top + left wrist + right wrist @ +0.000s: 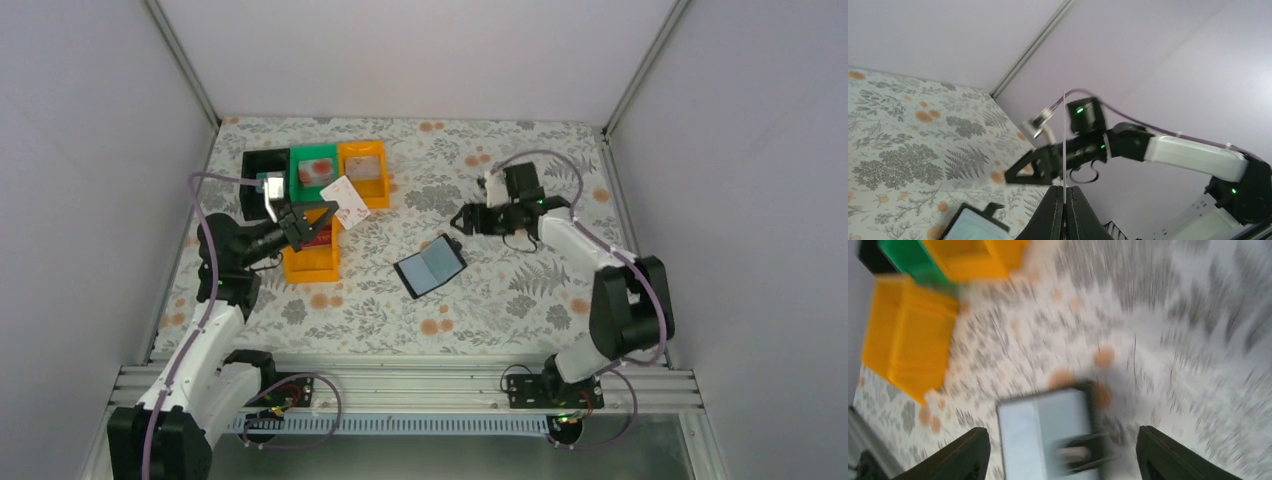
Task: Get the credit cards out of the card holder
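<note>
Black left hand (pixel 322 218) is closed on one whitish credit card with red print (pixel 345 203). The card is pinched by one edge and held in the air over the far-left part of the floral-patterned table (pixel 520 300), above the nearer orange plastic tray (pixel 312 255). In the left wrist view it shows only as a thin edge-on line.

The card is judged light, thin, stiff yet springy, with slick faces. It is best taken by an edge with a firm pinch.

A row of three trays is set toward the far-left corner: black square tray (pixel 258 160), green tray (pixel 300 160), second orange tray (pixel 380 185). A pale item is seen in the green and in the orange one. These are judged to be cards, but are too small to confirm. The black tray is partly hidden.

Black folding card holder with pale blue-grey inside (pixel 430 266) lies open near the table's middle, apart from the trays. It is judged light and floppy, likely to slide when pulled at.

Black right hand (pixel 460 221) is spread wide and empty, just beyond the holder.

Counted: one card held, two probable; one holder; four trays; two hands.
</note>
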Robot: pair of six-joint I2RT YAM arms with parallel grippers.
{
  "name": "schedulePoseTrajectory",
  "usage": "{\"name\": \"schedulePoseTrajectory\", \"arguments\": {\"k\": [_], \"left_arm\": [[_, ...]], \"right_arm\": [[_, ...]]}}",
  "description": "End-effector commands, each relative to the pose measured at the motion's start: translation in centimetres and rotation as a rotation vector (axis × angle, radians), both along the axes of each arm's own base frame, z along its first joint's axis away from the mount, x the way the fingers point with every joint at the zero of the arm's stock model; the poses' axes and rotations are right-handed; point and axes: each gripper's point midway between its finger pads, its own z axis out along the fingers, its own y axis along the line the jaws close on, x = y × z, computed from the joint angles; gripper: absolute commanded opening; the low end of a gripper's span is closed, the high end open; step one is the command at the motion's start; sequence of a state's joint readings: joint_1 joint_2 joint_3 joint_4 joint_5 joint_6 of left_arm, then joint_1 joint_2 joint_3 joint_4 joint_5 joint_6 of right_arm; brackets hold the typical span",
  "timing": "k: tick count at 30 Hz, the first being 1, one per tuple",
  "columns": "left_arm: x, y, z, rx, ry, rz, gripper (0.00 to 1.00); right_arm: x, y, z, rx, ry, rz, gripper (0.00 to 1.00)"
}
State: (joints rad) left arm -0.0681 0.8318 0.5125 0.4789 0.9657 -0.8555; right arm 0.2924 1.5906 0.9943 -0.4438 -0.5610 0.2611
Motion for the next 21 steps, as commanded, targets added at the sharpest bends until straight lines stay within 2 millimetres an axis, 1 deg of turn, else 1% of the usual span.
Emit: {"name": "schedulePoseTrajectory", "arguments": {"k": [1, 2, 3, 4, 6, 7, 9, 10, 12, 14, 16, 18, 20, 21], "left_arm": [[-0.2, 0.0, 2.4, -0.034, -0.103, -0.006, 0.02], [-0.3, -0.1, 2.6, -0.033, -0.116, -0.014, 0.02], [-0.4, -0.2, 2.7, -0.032, -0.125, -0.022, 0.02], [-0.5, -0.3, 2.7, -0.029, -0.132, -0.030, 0.02], [-0.6, -0.5, 2.6, -0.025, -0.138, -0.042, 0.02], [-0.7, -0.6, 2.6, -0.024, -0.144, -0.049, 0.02], [-1.0, -0.9, 2.7, -0.018, -0.158, -0.070, 0.02], [-1.2, -1.1, 2.6, -0.015, -0.162, -0.081, 0.02], [-1.6, -1.5, 2.7, -0.007, -0.173, -0.106, 0.02], [-2.0, -1.8, 2.8, 0.000, -0.188, -0.123, 0.02], [-2.1, -2.0, 2.8, 0.007, -0.194, -0.129, 0.03], [-2.1, -2.0, 2.6, 0.011, -0.186, -0.131, 0.02], [-2.2, -2.1, 2.4, 0.013, -0.184, -0.136, 0.02], [-2.2, -2.1, 2.3, 0.013, -0.182, -0.137, 0.02]], "right_arm": [[2.7, 1.4, 10.3, -0.085, -0.340, 0.009, 0.77], [1.8, 3.9, 13.3, -0.039, -0.439, 0.109, 0.83], [-0.1, 6.6, 16.5, 0.026, -0.542, 0.227, 0.89], [-2.1, 8.9, 19.1, 0.104, -0.626, 0.339, 0.97], [-5.5, 11.5, 23.8, 0.273, -0.759, 0.497, 0.99], [-6.7, 12.0, 25.5, 0.343, -0.795, 0.547, 0.99], [-8.0, 13.1, 28.2, 0.461, -0.834, 0.608, 0.99], [-8.2, 13.8, 28.8, 0.494, -0.827, 0.629, 0.99], [-8.3, 15.5, 29.1, 0.517, -0.792, 0.676, 0.99], [-8.0, 17.0, 28.5, 0.512, -0.761, 0.706, 0.97], [-8.0, 17.8, 27.7, 0.521, -0.723, 0.738, 0.92], [-8.5, 18.5, 27.2, 0.540, -0.689, 0.783, 0.79], [-9.1, 18.9, 27.0, 0.552, -0.676, 0.814, 0.71], [-9.4, 19.1, 26.9, 0.553, -0.673, 0.822, 0.66]]}}
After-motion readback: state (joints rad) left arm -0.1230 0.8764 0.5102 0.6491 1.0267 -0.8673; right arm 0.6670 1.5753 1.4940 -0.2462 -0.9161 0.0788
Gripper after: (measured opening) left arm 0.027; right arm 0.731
